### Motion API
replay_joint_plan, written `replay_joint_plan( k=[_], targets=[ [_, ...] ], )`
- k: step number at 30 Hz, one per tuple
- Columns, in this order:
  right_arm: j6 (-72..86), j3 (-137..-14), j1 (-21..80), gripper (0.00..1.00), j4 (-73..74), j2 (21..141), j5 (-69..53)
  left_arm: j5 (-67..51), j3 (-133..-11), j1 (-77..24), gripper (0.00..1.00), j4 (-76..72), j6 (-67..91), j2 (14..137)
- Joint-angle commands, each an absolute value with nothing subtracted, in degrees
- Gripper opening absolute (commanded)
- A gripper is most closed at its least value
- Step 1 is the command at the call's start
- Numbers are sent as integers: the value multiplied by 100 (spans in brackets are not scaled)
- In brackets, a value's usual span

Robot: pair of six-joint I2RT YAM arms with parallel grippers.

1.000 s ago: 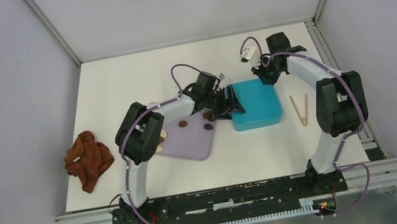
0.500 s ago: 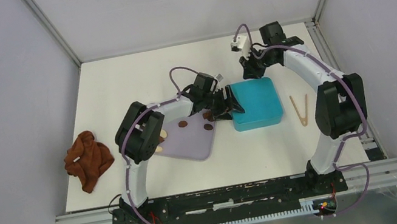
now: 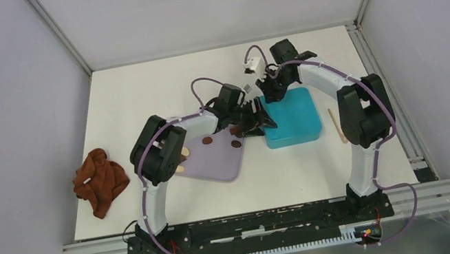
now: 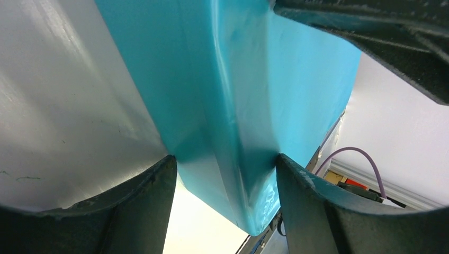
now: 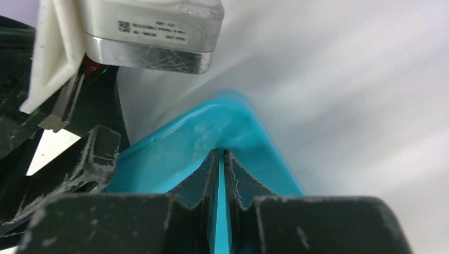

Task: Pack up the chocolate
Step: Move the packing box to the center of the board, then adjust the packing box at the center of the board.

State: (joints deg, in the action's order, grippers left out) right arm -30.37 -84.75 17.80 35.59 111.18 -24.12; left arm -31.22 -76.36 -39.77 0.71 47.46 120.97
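I see chocolate pieces (image 3: pixel 207 140) on the lilac tray (image 3: pixel 215 164). My left gripper (image 3: pixel 261 120) is spread wide around the near-left corner of the teal box (image 3: pixel 291 119), both fingers (image 4: pixel 143 206) against its sides. My right gripper (image 3: pixel 270 94) is pinched closed over the box's far-left corner.

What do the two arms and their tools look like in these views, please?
Both arms have white links with chunky black joints, and a thin purple cable loops along each. The left tool and right tool are black with scuffed fingers. A white bracket with a barcoded silver module shows in the right wrist view.
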Motion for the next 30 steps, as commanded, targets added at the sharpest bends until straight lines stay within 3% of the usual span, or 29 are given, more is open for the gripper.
replay_joint_plan(
  k=[1, 8, 13, 16, 20, 25, 30],
  targets=[
    [-3135, -8148, 1797, 13, 4040, 11447, -1984, -2793, -7329, -4048, 73, 318, 4709, 12119],
    [-3244, -8726, 955, 19, 4295, 10335, -4003, -2670, -7232, -4096, 77, -452, 4652, 11122],
    [-3407, -8564, 323, 21, 4394, 9688, -3791, -1916, -7388, -4100, 78, -170, 4319, 10068],
    [-3272, -8073, -100, 21, 4106, 9362, -3147, -1155, -7392, -4056, 65, 848, 4102, 9825],
    [-2951, -7542, -606, 20, 3631, 9284, -2241, -746, -7211, -4006, 30, 1457, 3991, 9914],
    [-2883, -7386, -694, 17, 3563, 9652, -1619, -943, -7226, -4008, 27, 1304, 3894, 10383],
    [-2843, -7358, -687, 13, 3655, 10079, -1886, -1336, -7602, -4023, 27, 1126, 3806, 11057]
  ],
)
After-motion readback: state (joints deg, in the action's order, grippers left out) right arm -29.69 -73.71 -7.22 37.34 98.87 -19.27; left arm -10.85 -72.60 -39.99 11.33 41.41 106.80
